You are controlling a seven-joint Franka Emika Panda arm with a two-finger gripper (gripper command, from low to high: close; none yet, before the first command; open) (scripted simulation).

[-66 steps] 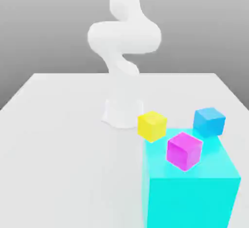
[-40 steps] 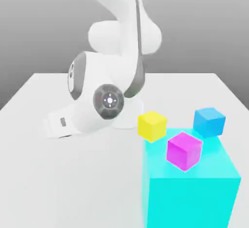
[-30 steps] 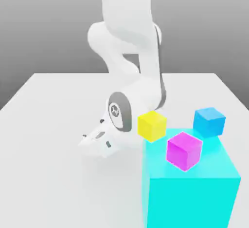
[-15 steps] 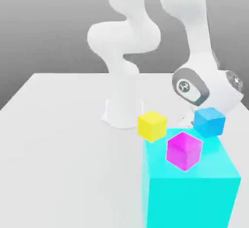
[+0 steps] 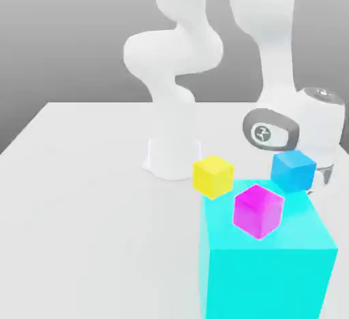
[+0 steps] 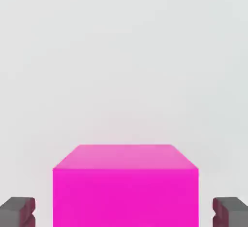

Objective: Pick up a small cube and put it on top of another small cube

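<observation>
A magenta cube (image 6: pixel 126 192) is in the hand view. My gripper (image 6: pixel 125 211) is open, with a dark fingertip (image 6: pixel 17 211) at one side and the other at the opposite side. In the exterior view the magenta cube (image 5: pixel 258 210) sits on top of a large cyan block (image 5: pixel 272 270). A yellow cube (image 5: pixel 213 175) lies towards the exterior view's left of it, and a blue cube (image 5: pixel 294 169) is behind it on the right. My gripper (image 5: pixel 319 180) hangs low just behind the blue cube, mostly hidden by it.
The arm's white base (image 5: pixel 172 154) stands behind the yellow cube. The large cyan block fills the near right of the white table (image 5: pixel 82 208). Open table surface stretches over the exterior view's left half.
The arm swung from the exterior view's left to the right and sank behind the blue cube. The fingers have not closed. The cubes stayed where they were.
</observation>
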